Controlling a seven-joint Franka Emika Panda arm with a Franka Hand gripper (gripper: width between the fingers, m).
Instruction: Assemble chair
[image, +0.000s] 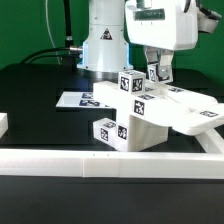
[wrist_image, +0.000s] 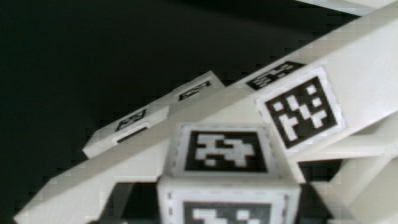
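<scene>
While your gripper (image: 157, 72) stood nearly closed over the chair (image: 150, 113), it held a part.

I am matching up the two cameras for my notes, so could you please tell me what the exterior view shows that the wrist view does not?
Only the exterior view shows the arm's base, the marker board lying flat on the black table, the white border wall in front, and the whole partly built chair, with the pincer down at its upper parts. Only the wrist view shows, up close, a tagged block end and slanted white faces beside it. Both show the chair's glossy white tagged parts against the black surface.
</scene>
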